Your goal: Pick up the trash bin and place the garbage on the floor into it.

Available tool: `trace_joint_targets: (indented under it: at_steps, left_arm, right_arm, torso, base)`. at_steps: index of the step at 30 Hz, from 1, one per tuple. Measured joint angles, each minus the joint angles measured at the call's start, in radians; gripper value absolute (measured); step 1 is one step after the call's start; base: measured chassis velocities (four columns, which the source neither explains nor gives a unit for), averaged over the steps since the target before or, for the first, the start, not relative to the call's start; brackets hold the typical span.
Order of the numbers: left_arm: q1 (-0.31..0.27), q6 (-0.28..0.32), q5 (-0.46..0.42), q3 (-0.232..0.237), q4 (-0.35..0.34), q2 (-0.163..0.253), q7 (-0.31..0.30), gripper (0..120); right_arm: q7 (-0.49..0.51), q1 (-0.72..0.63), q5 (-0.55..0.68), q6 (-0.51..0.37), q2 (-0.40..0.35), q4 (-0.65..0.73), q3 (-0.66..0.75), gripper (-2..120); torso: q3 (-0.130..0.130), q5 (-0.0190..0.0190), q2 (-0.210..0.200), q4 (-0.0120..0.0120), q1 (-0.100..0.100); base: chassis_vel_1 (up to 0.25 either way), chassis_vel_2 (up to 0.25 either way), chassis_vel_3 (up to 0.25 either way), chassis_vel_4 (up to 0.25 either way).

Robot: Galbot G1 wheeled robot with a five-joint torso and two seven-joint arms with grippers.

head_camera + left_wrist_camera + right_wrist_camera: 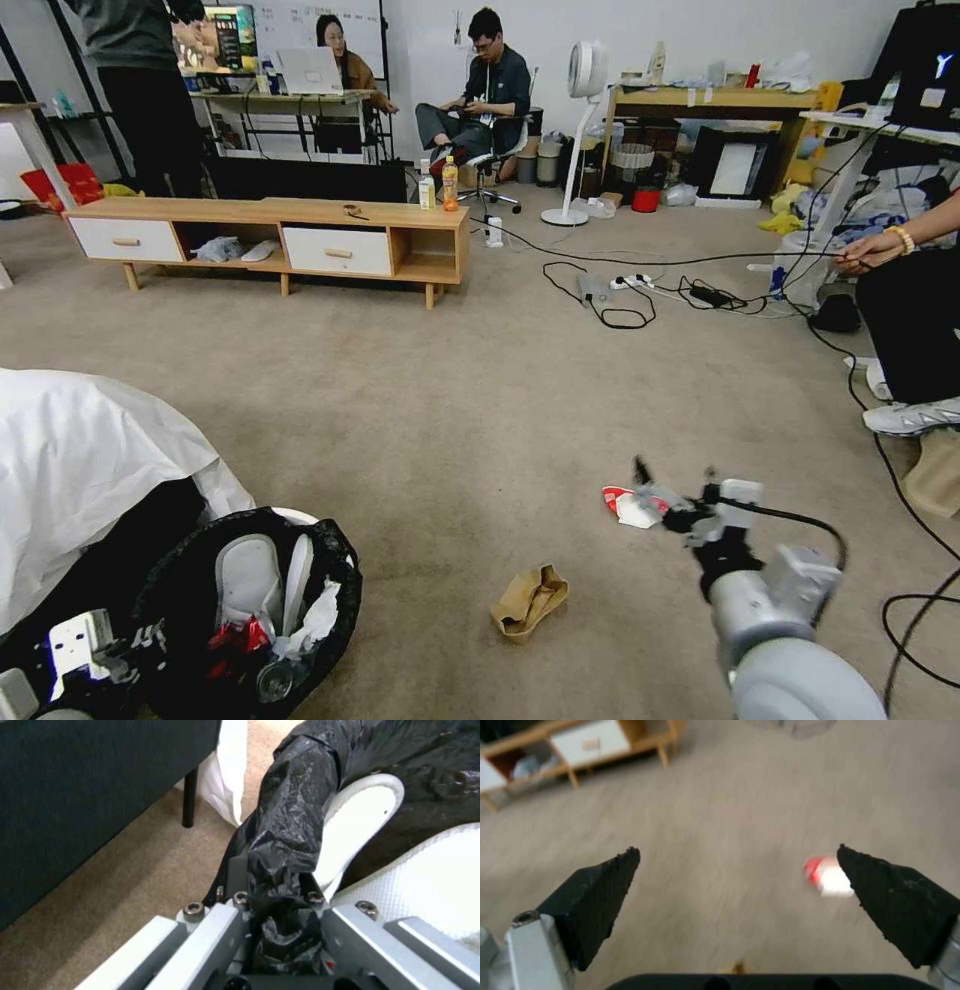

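Observation:
The trash bin (330,585), lined with a glossy black bag, stands at the lower left of the head view and holds a red wrapper, tissues and a clear bottle. My left gripper (130,645) is shut on its bag-covered rim; the left wrist view has my left gripper (275,896) clamped on black plastic beside the white rim (360,817). My right gripper (675,478) hangs open high above the floor, short of a red-and-white packet (628,505). In the right wrist view the packet (827,877) shows beyond one finger of my right gripper (735,849). Tan folded cardboard (528,600) lies nearer the bin.
White-sheeted furniture (80,460) crowds the bin's left side. A low wooden cabinet (270,235) with two upright bottles (438,185) stands at the back. Cables and a power strip (620,290) trail across the carpet. A seated person's legs and shoe (915,415) are at the right.

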Motion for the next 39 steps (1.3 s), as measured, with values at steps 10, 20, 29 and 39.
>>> trace_joint_targets:
  at_steps: [10, 20, 29, 39]
  left_arm:
    - [0.009, -0.004, 0.008, -0.007, 0.009, -0.002, 0.002, 1]
    - [0.006, -0.008, 0.023, -0.007, 0.026, -0.009, 0.004, 1]
    - [0.007, -0.012, 0.045, -0.001, 0.035, -0.021, 0.007, 1]
    - [0.010, -0.016, 0.053, -0.003, 0.042, -0.025, 0.008, 1]
  right_arm:
    - [0.129, 0.120, 0.255, -0.106, 0.027, -0.085, -0.084, 100]
    - [0.206, 0.188, 0.379, -0.128, 0.110, -0.253, -0.163, 100]
    - [0.183, 0.215, 0.363, -0.092, 0.168, -0.435, -0.176, 100]
    - [0.115, 0.255, 0.314, -0.073, 0.223, -0.598, -0.204, 100]
  torso:
    - [0.000, 0.0001, 0.000, 0.0001, 0.000]
    - [0.000, 0.0000, 0.000, -0.0002, 0.000]
    - [0.000, 0.0001, 0.000, 0.0000, 0.000]
    - [0.000, 0.0002, 0.000, 0.0002, 0.000]
  base:
    - [0.000, 0.000, 0.000, 0.000]
    - [0.000, 0.000, 0.000, 0.000]
    - [0.000, 0.000, 0.000, 0.000]
    - [0.000, 0.000, 0.000, 0.000]
